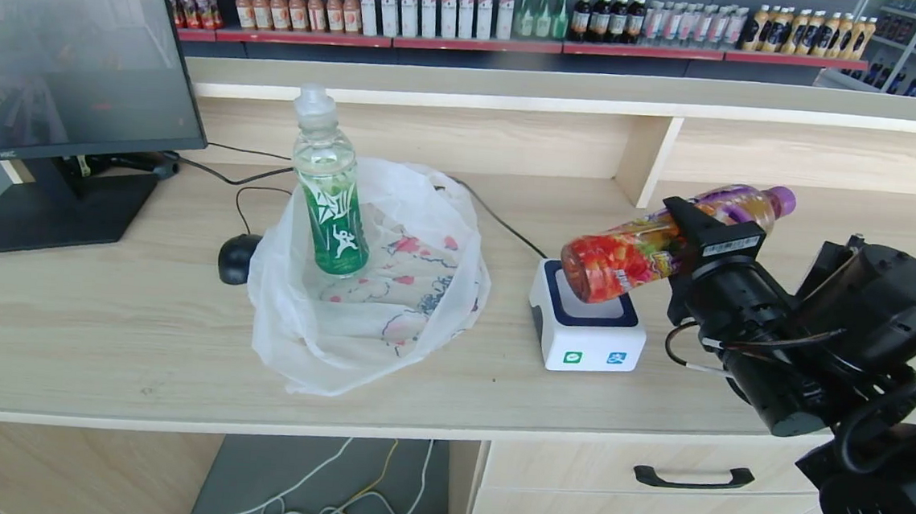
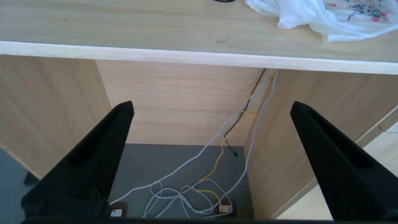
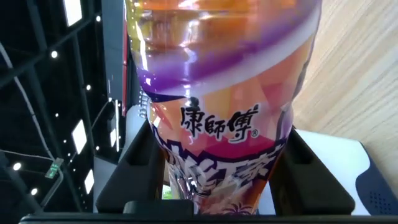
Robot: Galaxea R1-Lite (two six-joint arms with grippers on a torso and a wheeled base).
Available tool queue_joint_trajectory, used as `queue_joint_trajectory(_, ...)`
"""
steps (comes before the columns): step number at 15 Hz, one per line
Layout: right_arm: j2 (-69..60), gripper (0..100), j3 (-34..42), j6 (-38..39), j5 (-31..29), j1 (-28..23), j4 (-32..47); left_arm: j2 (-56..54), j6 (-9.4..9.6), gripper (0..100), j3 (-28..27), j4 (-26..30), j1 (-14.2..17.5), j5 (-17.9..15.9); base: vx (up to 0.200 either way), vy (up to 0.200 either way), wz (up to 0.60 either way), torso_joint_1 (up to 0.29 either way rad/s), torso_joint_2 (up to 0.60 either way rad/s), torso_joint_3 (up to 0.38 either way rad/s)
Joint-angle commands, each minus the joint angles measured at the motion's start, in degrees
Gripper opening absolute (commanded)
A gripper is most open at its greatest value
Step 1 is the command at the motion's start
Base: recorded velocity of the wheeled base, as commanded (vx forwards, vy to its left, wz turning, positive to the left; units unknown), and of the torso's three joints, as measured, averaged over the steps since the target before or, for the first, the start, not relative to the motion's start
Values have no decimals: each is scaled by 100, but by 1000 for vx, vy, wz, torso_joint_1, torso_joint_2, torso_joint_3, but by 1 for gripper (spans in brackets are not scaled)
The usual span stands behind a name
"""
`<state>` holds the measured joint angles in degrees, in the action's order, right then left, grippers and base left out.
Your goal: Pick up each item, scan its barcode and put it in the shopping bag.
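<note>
My right gripper [image 1: 690,225] is shut on a juice bottle [image 1: 652,242] with a purple cap and an orange-red fruit label. It holds the bottle on its side, base end just above the window of the white barcode scanner [image 1: 586,330]. In the right wrist view the juice bottle [image 3: 224,118] sits clamped between the two black fingers [image 3: 134,165]. A white plastic shopping bag [image 1: 424,287] lies open on the counter left of the scanner, and a green-labelled clear bottle [image 1: 329,192] stands upright in it. My left gripper [image 2: 208,162] hangs open in front of the counter edge, holding nothing.
A monitor [image 1: 70,44] on a black stand fills the counter's far left, with a black mouse [image 1: 236,258] and cables beside the bag. A raised wooden ledge [image 1: 518,92] runs behind. Drawers [image 1: 693,475] lie under the counter's right half, loose cables [image 2: 199,186] on the floor below.
</note>
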<state>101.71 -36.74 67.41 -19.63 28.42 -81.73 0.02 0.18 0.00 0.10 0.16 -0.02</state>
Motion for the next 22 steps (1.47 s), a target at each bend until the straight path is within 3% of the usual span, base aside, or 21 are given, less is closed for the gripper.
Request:
queue_joint_trajectory(1,-10,0,80,61,3,15,-10,-2,-1,100,0,-10,2,-6,0,0,0,0,0,0)
queue_joint_trajectory(22,218,0,0,325,-112,41,25,-2,-1,100,0,-1,2,-6,0,0,0,0,0,0)
